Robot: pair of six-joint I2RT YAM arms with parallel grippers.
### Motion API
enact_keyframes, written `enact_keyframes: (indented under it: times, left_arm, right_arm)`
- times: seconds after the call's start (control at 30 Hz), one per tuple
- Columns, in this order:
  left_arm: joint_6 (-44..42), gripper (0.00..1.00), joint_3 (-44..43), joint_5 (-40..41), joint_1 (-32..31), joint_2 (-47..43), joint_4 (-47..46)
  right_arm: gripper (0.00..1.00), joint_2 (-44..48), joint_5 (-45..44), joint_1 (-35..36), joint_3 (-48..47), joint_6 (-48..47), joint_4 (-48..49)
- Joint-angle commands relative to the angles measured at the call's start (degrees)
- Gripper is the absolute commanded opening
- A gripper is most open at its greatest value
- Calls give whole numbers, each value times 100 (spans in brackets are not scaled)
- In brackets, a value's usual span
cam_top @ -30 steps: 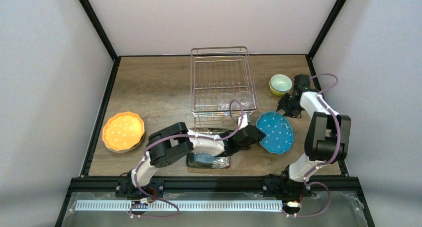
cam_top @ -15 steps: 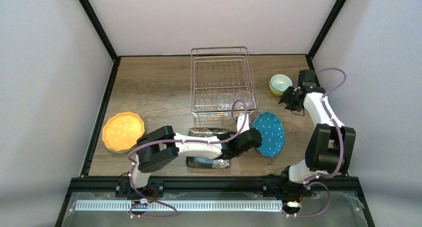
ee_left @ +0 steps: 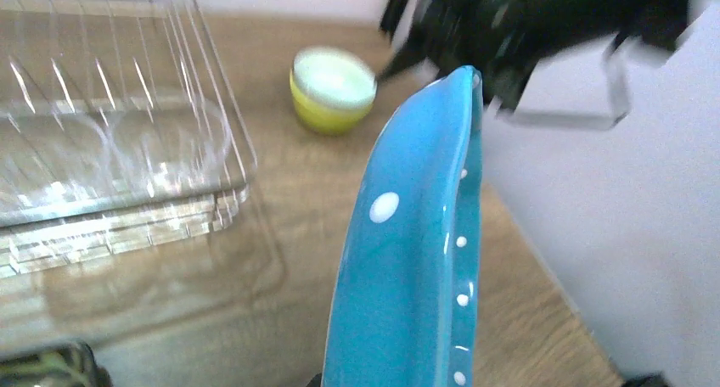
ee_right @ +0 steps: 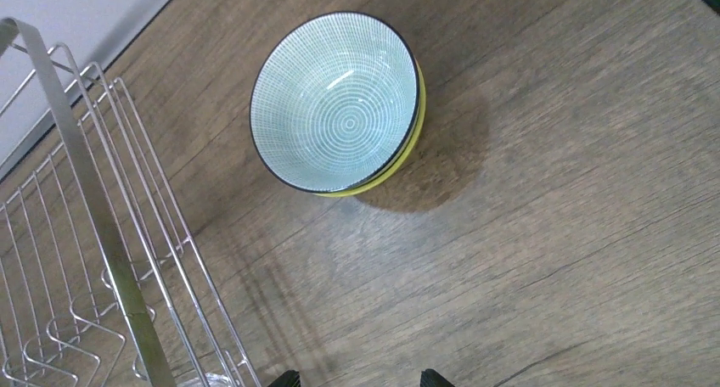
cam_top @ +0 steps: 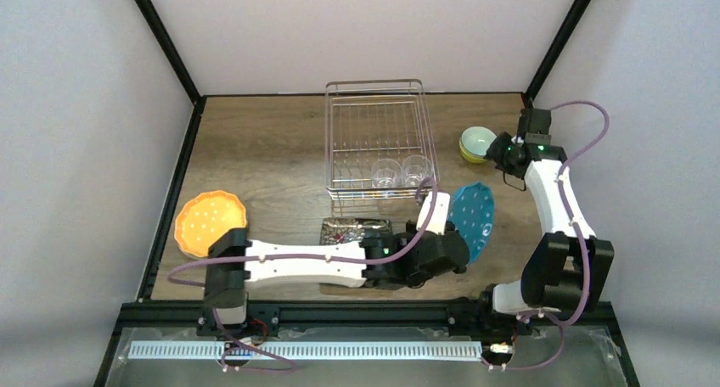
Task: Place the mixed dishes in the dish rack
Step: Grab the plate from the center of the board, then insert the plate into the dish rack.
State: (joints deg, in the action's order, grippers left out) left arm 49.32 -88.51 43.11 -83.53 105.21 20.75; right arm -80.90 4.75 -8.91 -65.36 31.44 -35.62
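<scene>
Blue dotted plate [cam_top: 474, 217] tipped up nearly on edge above the bench [cam_top: 263, 149], gripped at its lower rim by the left pincer [cam_top: 448, 244], just right of the near corner of the dish rack [cam_top: 374, 83]. Two clear glass cups [cam_top: 385, 173] upright inside the rack along its near side. Right pincer [ee_right: 361, 377] spread wide, holding nothing, poised over bare wood close to the mint bowl [ee_right: 335, 98] nested in the yellow-green bowl [ee_left: 327, 117], right of the rack. Orange dotted plate [cam_top: 208, 221] flat at bench left. Black floral plate [cam_top: 350, 229] partly hidden under the left arm.
</scene>
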Motion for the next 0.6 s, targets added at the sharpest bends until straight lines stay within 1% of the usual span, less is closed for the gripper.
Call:
enact_keyframes:
  times: [0.0, 0.07, 0.13, 0.2, 0.23, 0.37, 0.47, 0.57]
  left_arm:
    - [-811, 3, -820, 2213, -303, -827, -43]
    - [-1032, 3, -946, 3057, -332, -951, 82]
    - [-1354, 3, -942, 3894, -317, -1037, 5]
    - [-1726, 3, -960, 4505, -178, -1046, -74]
    - [-1701, 3, -966, 4738, -56, -1046, 1]
    - [-922, 3, -940, 5064, 597, -1105, 808]
    - [-621, 3, -892, 5071, 1169, -1057, 1050]
    - [-573, 3, -821, 4973, 1770, -959, 966]
  right_arm:
    - [83, 180, -214, 55, 42, -109, 112]
    - [83, 188, -206, 56, 12, -112, 123]
    - [83, 181, -158, 76, -23, -104, 125]
    - [83, 191, -125, 118, -64, -94, 118]
    - [83, 193, -120, 148, -86, -94, 124]
    - [83, 258, -162, 276, -110, -85, 177]
    - [83, 266, -209, 381, -104, -106, 211]
    - [83, 239, -253, 489, -108, -120, 237]
